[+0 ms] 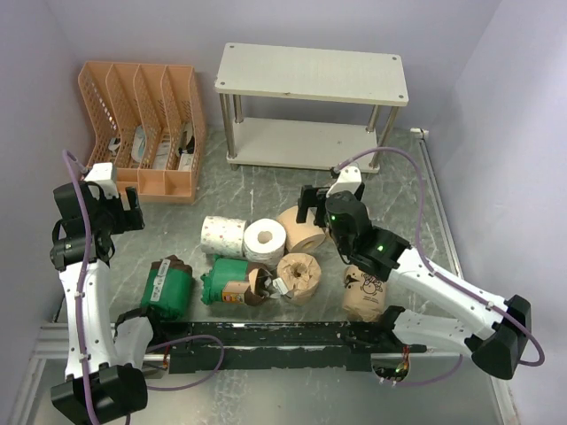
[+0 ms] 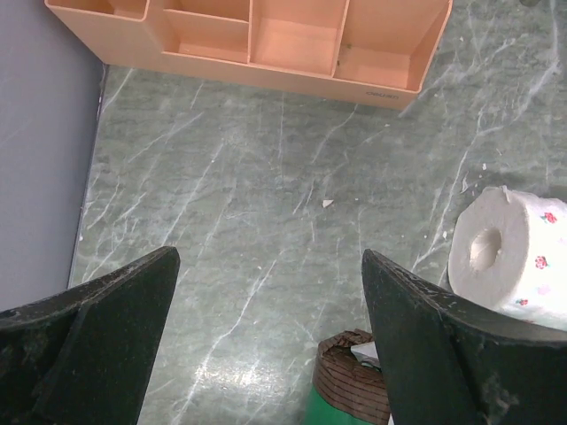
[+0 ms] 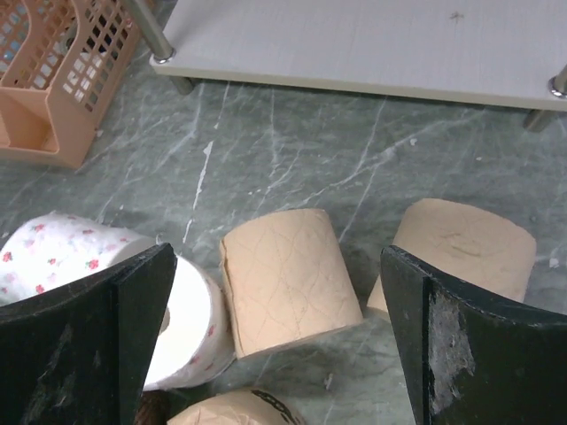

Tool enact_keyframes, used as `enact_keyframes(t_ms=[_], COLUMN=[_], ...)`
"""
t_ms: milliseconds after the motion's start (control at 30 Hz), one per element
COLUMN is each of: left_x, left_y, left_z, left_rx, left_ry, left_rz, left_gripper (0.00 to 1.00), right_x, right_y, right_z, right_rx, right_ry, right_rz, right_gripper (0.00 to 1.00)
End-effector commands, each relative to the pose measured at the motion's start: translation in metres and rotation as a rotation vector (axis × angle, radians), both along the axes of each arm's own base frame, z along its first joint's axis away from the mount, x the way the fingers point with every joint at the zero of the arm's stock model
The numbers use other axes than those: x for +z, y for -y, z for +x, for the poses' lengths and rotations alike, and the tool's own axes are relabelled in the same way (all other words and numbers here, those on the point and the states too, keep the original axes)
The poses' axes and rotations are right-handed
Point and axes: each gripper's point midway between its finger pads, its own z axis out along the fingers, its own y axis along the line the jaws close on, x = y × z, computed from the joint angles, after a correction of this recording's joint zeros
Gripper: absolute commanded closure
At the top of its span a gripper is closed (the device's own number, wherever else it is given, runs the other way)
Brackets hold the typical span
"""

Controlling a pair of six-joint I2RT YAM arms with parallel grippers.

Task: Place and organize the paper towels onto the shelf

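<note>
Several paper towel rolls lie loose mid-table: a white red-specked roll (image 1: pixel 221 235), a white roll (image 1: pixel 265 241), three tan rolls (image 1: pixel 301 228) (image 1: pixel 299 274), two green-wrapped rolls (image 1: pixel 168 288) (image 1: pixel 226 285) and a brown cartoon-print roll (image 1: pixel 366 290). The shelf (image 1: pixel 312 73) stands at the back with both boards bare. My right gripper (image 1: pixel 310 208) (image 3: pixel 278 251) is open above a tan roll (image 3: pixel 288 279) and holds nothing. My left gripper (image 1: pixel 131 214) (image 2: pixel 270 257) is open over bare table, with a green-wrapped roll (image 2: pixel 354 385) and the specked roll (image 2: pixel 509 257) to its right.
An orange perforated file organizer (image 1: pixel 142 124) (image 2: pixel 257 40) stands at the back left, beside the shelf. Walls close in the table on the left, back and right. A second tan roll (image 3: pixel 465 252) lies right of the right fingers, with the shelf's lower board (image 3: pixel 372 44) beyond.
</note>
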Motion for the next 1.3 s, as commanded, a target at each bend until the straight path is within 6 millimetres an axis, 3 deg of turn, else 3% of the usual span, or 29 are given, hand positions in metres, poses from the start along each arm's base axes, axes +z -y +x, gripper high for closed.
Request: enact_keyframes(t_ms=[0,33,100,133,200,300,400,567,700,900,1067,1267], left_x=[0.015,0.015,0.015,0.014,0.015,0.015,0.016,0.020,0.020,0.022,0.022,0.023], left_y=[0.004,0.004,0.005,0.007,0.008,0.007,0.007,0.007,0.007,0.008,0.008,0.010], left_z=[0.004,0.004,0.004,0.004,0.005,0.004,0.004,0.001,0.001,0.000,-0.001,-0.001], left_rx=[-0.024,-0.024,-0.031,-0.042,-0.050,-0.038,-0.043,-0.038,-0.039,-0.041,-0.043,-0.047], left_ry=[0.048,0.047,0.045,0.046,0.047,0.048,0.052,0.069,0.074,0.080,0.083,0.087], left_rz=[0.001,0.000,-0.002,-0.004,-0.006,-0.003,-0.002,0.016,0.024,0.027,0.038,0.043], left_gripper=[0.05,0.05,0.05,0.05,0.05,0.05,0.05,0.05,0.05,0.05,0.05,0.05], right_x=[-0.001,-0.005,-0.014,-0.019,-0.032,-0.060,-0.059,-0.070,-0.078,-0.097,-0.110,-0.121], right_y=[-0.012,-0.020,-0.052,-0.060,-0.062,-0.074,-0.097,-0.120,-0.124,-0.133,-0.149,-0.152], right_z=[-0.007,-0.012,-0.037,-0.043,-0.040,-0.050,-0.068,-0.090,-0.092,-0.083,-0.082,-0.078], right_rx=[0.067,0.138,0.454,0.490,0.467,0.464,0.475,0.554,0.558,0.524,0.554,0.546], right_ry=[-0.030,-0.040,-0.025,-0.039,-0.091,-0.159,-0.137,-0.165,-0.174,-0.194,-0.222,-0.232], right_rz=[0.017,-0.007,-0.090,-0.105,-0.172,-0.367,-0.485,-0.470,-0.460,-0.511,-0.524,-0.566], right_gripper=[0.00,0.00,0.00,0.00,0.02,0.13,0.15,0.15,0.18,0.30,0.30,0.35])
